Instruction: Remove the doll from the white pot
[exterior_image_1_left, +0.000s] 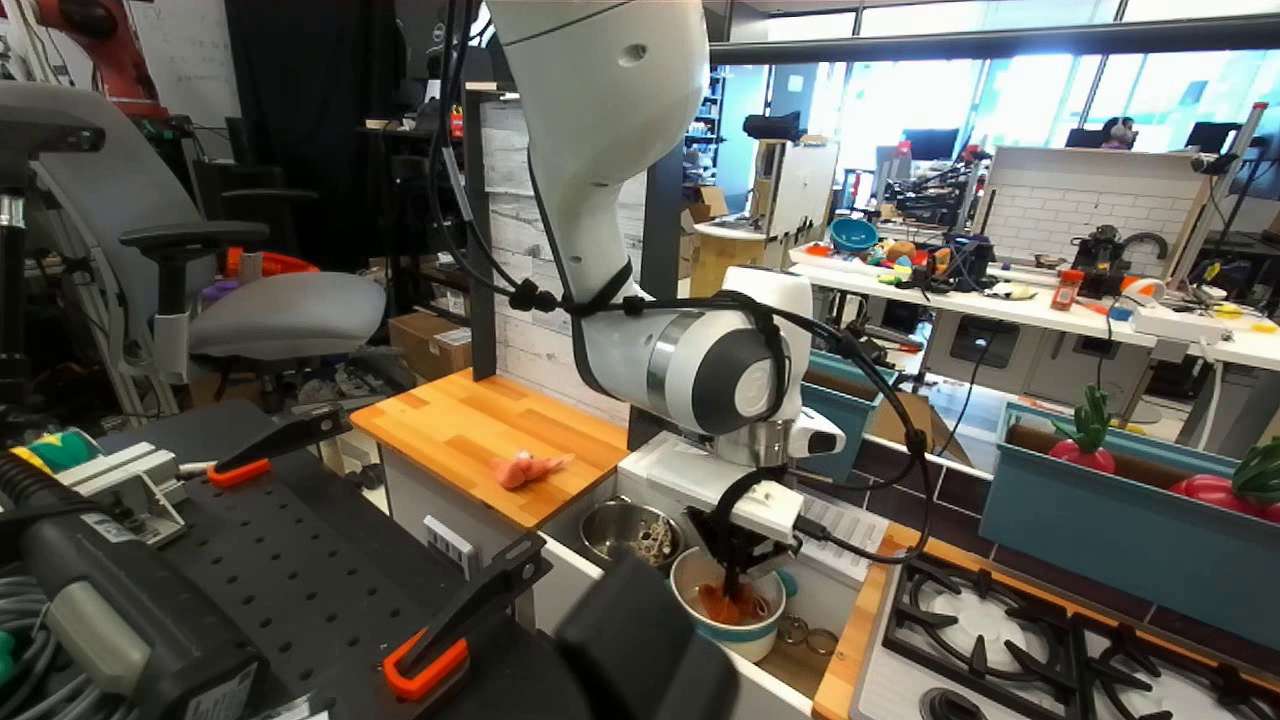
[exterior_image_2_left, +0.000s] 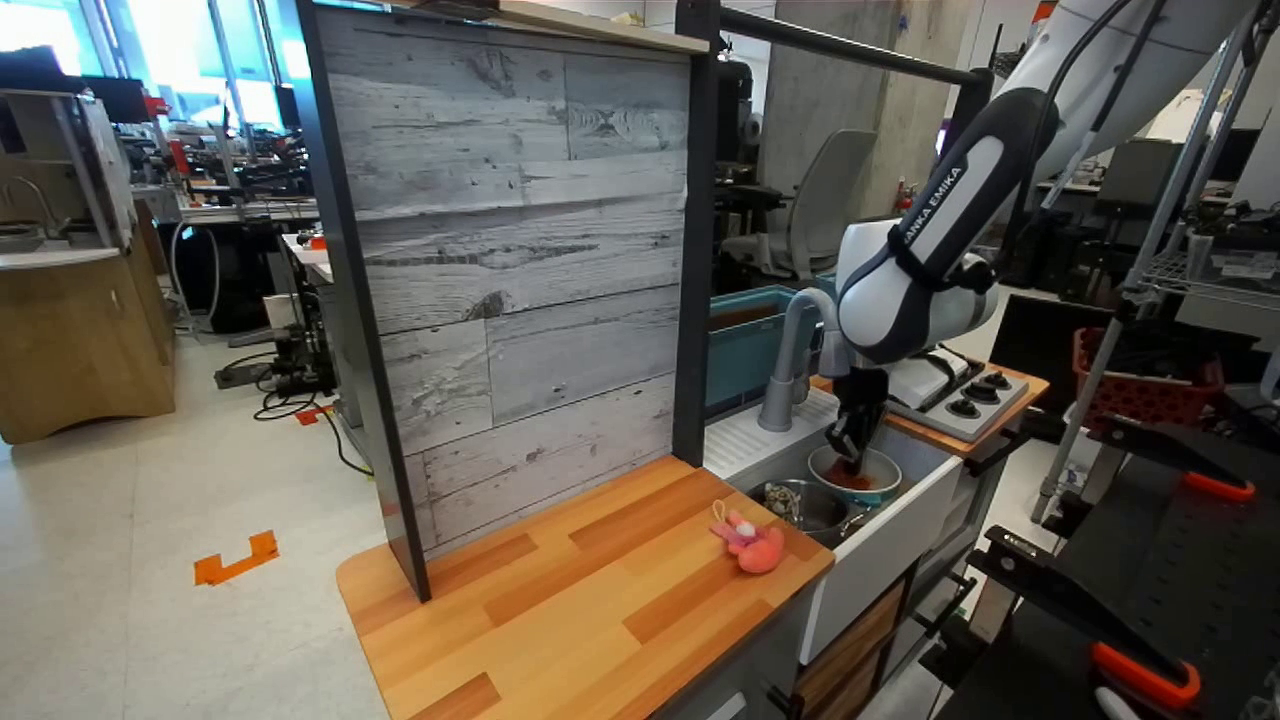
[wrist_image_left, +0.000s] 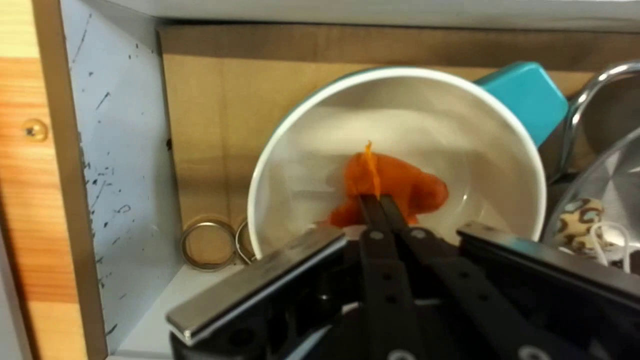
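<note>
Bright windows (exterior_image_2_left: 160, 45) shine beyond a pale floor (exterior_image_2_left: 180, 480) and grey plank panel (exterior_image_2_left: 530, 235).

In an exterior view, the gripper (exterior_image_2_left: 850, 464) reaches down into the white pot (exterior_image_2_left: 884, 466), right at the orange-red doll (exterior_image_2_left: 857, 482) inside. A metal pot (exterior_image_2_left: 824, 512) stands just beside the white one; a pink toy (exterior_image_2_left: 758, 552) lies on the wooden counter (exterior_image_2_left: 560, 590).

There's one orange doll (wrist_image_left: 400, 176), one white pot (wrist_image_left: 310, 140) and two metal rings (wrist_image_left: 207, 267)
</note>
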